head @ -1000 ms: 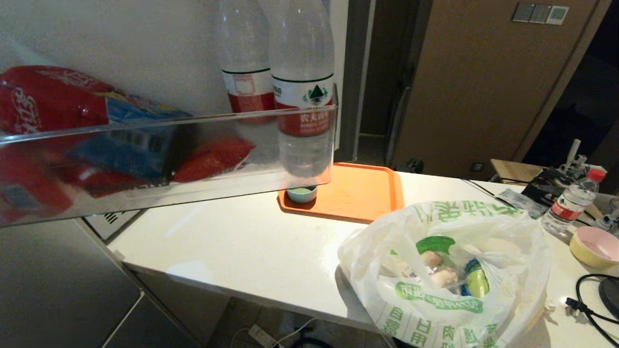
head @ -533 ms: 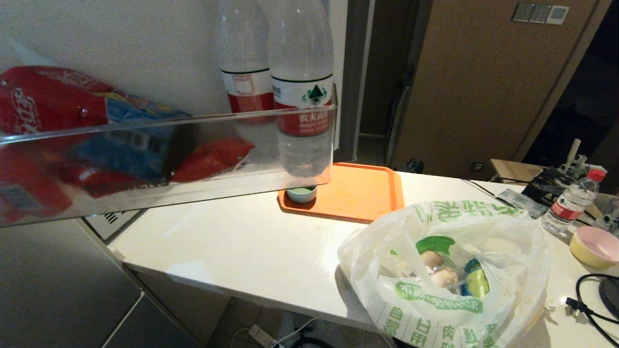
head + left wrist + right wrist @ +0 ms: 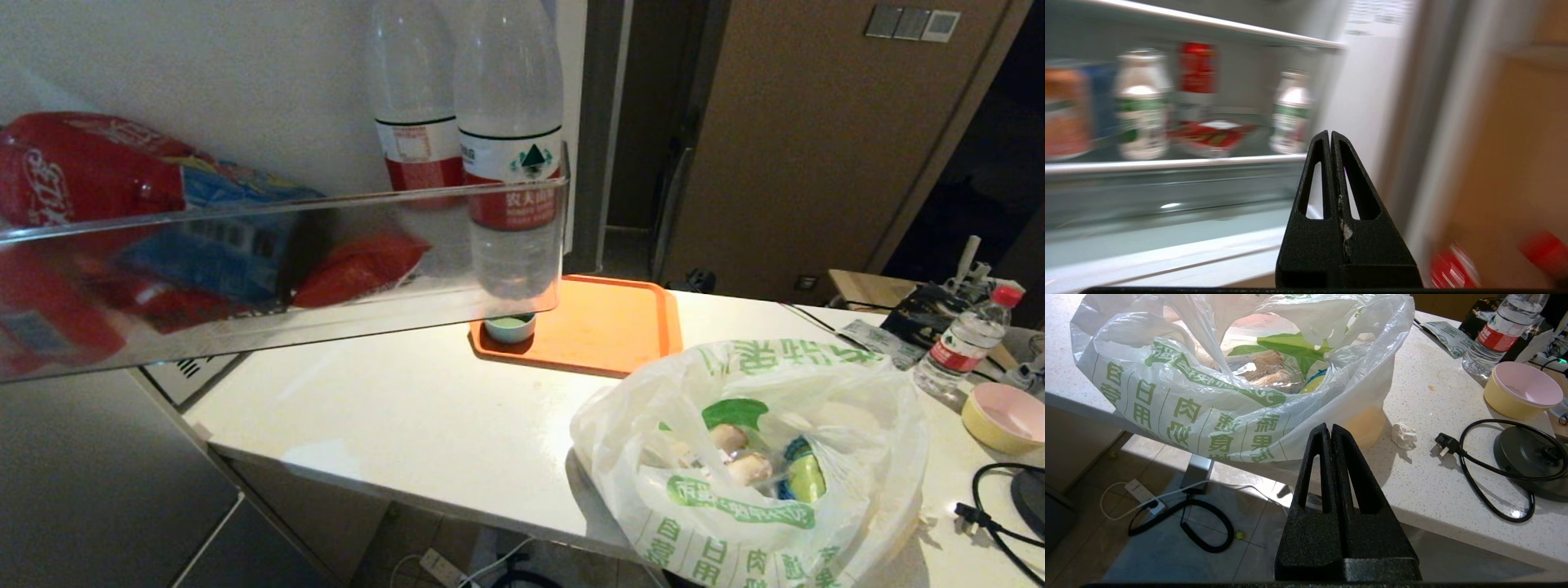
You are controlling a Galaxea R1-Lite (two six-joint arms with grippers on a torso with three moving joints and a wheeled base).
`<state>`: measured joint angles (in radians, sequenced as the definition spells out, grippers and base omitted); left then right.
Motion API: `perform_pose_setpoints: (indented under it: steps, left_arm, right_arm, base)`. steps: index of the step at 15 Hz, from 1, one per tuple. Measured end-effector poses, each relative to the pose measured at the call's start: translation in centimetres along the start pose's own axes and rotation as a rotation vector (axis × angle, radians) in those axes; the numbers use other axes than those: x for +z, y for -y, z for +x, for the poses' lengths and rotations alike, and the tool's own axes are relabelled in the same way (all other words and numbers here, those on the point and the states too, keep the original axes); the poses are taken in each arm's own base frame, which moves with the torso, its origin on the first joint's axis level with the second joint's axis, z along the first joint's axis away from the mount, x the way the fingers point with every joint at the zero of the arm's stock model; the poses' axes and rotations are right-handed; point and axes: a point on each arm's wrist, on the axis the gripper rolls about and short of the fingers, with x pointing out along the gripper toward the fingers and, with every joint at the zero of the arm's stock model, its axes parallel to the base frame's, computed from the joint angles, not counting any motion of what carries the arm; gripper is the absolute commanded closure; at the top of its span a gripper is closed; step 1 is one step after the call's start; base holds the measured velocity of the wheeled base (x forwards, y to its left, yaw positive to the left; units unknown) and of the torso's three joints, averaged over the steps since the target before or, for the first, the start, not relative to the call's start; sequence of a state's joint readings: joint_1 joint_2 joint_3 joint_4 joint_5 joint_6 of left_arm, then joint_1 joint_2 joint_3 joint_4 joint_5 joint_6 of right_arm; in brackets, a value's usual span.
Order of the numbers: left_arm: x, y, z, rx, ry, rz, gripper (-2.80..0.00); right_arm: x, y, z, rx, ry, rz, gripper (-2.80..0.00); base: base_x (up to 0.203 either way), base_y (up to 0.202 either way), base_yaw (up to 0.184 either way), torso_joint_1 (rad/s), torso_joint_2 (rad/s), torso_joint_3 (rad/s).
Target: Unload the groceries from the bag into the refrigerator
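On the left the refrigerator (image 3: pixel 245 90) is standing open, its door shelf (image 3: pixel 277 269) reaching over the left end of the worktop (image 3: pixel 424 425) and already carrying water bottles (image 3: pixel 508 147) and red packs (image 3: pixel 73 171); the left gripper (image 3: pixel 1331 136) is pointing into the white interior, its fingers (image 3: pixel 1319 171) pressed together and holding nothing, with white bottles (image 3: pixel 1141 102) blurred on an inner shelf ahead of it. Further right an orange tray (image 3: pixel 612 327) is lying at the back of the worktop; beyond it the bag (image 3: pixel 751 457) is sitting at the front edge, slightly overhanging it, mouth gaping upward, with the groceries (image 3: pixel 751 465) still inside: pale lumps, a yellow-green pack (image 3: pixel 804 478) and something green. The bag itself is looking thin, crinkly and slippery, likely to collapse or slide if tugged; the lumps are probably light and soft, easy to bruise, so a gentle pinch across the middle of one item through the open mouth seems wiser than hauling on the plastic. The right gripper (image 3: pixel 1332 430) is hovering in front of the front edge, above worktop level, beside the bag; its fingers (image 3: pixel 1318 465) are closed too, touching nothing. A yellow bowl (image 3: pixel 1004 416) and a small bottle (image 3: pixel 963 343) are standing near the right end.
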<state>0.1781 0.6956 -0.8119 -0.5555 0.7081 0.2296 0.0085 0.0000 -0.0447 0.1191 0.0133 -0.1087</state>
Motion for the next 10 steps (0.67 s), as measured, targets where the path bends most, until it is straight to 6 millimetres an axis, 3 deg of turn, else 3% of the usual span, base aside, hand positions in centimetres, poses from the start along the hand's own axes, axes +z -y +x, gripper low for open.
perform_pose_setpoints:
  steps: [2, 4, 6, 10]
  left_arm:
    - [-0.1, -1.2, -1.4, -0.170, -0.023, 0.003, 0.00]
    - [-1.8, -2.2, -2.7, -0.351, -0.056, 0.030, 0.00]
    - [-4.9, -2.5, -4.0, -0.494, -0.094, 0.060, 0.00]
    - [-13.4, -3.1, -8.3, -0.721, -0.195, 0.140, 0.00]
  right_arm:
    - [0.0, 0.0, 0.0, 0.000, 0.000, -0.001, 0.00]
    - [0.0, 0.0, 0.0, 0.000, 0.000, -0.001, 0.00]
    - [0.0, 0.0, 0.0, 0.000, 0.000, -0.002, 0.00]
    - [0.0, 0.0, 0.0, 0.000, 0.000, 0.000, 0.00]
  base:
    - [0.000, 0.000, 0.000, 0.000, 0.00, 0.000]
    - [0.000, 0.000, 0.000, 0.000, 0.00, 0.000]
    - [0.000, 0.000, 0.000, 0.000, 0.00, 0.000]
    - [0.000, 0.000, 0.000, 0.000, 0.00, 0.000]
